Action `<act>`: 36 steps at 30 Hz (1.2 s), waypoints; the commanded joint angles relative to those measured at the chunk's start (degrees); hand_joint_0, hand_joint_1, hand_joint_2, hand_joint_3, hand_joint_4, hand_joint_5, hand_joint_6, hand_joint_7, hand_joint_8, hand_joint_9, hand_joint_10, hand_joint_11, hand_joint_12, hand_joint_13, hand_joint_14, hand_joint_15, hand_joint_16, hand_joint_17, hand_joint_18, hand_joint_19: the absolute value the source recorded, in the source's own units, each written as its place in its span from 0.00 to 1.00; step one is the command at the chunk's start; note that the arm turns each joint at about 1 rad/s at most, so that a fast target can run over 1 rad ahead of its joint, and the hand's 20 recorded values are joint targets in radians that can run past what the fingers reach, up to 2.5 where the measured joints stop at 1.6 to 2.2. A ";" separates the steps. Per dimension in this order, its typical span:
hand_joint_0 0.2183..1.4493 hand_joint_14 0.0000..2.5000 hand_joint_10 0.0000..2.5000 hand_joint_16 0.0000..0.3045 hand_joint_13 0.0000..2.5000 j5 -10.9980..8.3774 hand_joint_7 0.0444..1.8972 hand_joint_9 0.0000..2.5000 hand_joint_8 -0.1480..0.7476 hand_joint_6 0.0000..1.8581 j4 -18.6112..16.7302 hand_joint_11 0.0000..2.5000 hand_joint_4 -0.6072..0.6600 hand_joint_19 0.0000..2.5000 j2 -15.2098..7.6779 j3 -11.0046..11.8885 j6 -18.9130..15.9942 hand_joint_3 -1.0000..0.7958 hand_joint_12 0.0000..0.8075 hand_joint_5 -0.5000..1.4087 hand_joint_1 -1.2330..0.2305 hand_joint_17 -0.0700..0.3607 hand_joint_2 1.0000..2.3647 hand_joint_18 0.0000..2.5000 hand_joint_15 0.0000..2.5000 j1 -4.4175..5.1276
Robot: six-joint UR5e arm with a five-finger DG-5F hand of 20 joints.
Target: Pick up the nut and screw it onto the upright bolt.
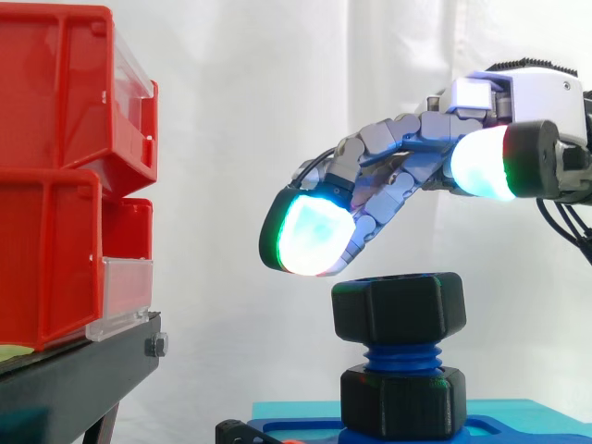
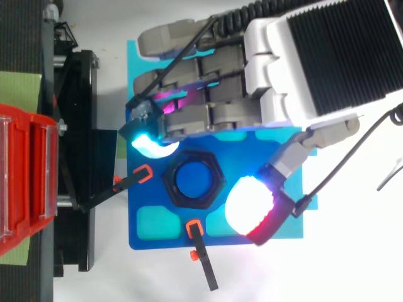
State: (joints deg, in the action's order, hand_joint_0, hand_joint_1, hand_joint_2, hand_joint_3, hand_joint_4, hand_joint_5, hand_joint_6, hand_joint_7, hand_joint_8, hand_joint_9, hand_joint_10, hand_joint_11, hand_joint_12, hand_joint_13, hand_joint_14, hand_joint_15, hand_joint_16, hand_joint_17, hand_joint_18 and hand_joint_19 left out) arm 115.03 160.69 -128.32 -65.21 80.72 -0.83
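Black hex nut [image 1: 398, 305] sits atop the upright blue bolt [image 1: 403, 355] with bare threads below it, so we judge screwing-on started, not finished. Robot hand [image 1: 398, 153] hovers just above, spread wide, holding nothing. One glowing pad [image 2: 151, 146] at the nut's 10 o'clock, another [image 2: 249, 204] at 4. Next: lower, pinch the flats, twist. Nut looks chunky, matte plastic.

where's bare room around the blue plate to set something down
In the top view, free: the white table right of the blue plate, and the strip below it beside the lower clamp. Crowded: the hand hovers over the nut; the black stand and red bins fill the left.
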 commanded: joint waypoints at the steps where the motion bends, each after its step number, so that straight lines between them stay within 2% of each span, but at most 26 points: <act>1: 0.23 0.00 0.00 0.10 0.16 -1.03 0.34 0.28 0.39 0.27 0.77 0.00 0.63 0.00 0.00 0.00 -0.65 0.28 0.35 0.21 0.74 0.32 0.00 0.01 0.00 1.35; 5: 0.23 0.00 0.00 0.10 0.14 -1.47 0.33 0.25 0.39 0.27 0.77 0.00 0.63 0.00 0.00 -0.09 -0.83 0.28 0.36 0.21 0.75 0.33 0.00 0.00 0.00 1.97; 16: 0.23 0.00 0.00 0.11 0.12 -1.47 0.37 0.24 0.40 0.27 0.33 0.00 0.63 0.00 -0.09 -0.09 -0.83 0.28 0.37 0.21 0.76 0.33 0.00 0.00 0.00 2.41; 21: 0.23 0.00 0.00 0.11 0.12 -1.56 0.41 0.24 0.41 0.27 0.59 0.00 0.64 0.00 -0.09 -0.18 -0.83 0.28 0.37 0.22 0.76 0.33 0.00 0.00 0.00 2.32; 28: 0.23 0.00 0.00 0.11 0.12 -1.56 0.43 0.24 0.41 0.27 -1.08 0.00 0.64 0.00 -0.09 -1.85 -0.83 0.28 0.37 0.22 0.76 0.33 0.00 0.00 0.00 2.32; 36: 0.23 0.00 0.00 0.11 0.12 -1.65 0.48 0.24 0.41 0.27 -1.60 0.00 0.66 0.00 -0.09 -2.02 -0.83 0.28 0.38 0.23 0.75 0.33 0.00 0.00 0.00 2.23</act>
State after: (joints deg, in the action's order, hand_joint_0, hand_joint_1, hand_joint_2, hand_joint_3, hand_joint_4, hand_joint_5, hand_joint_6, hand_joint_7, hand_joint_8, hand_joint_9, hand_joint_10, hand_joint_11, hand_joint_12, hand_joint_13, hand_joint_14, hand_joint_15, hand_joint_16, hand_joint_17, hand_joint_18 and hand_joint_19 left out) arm 113.39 159.13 -128.36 -67.19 79.86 1.46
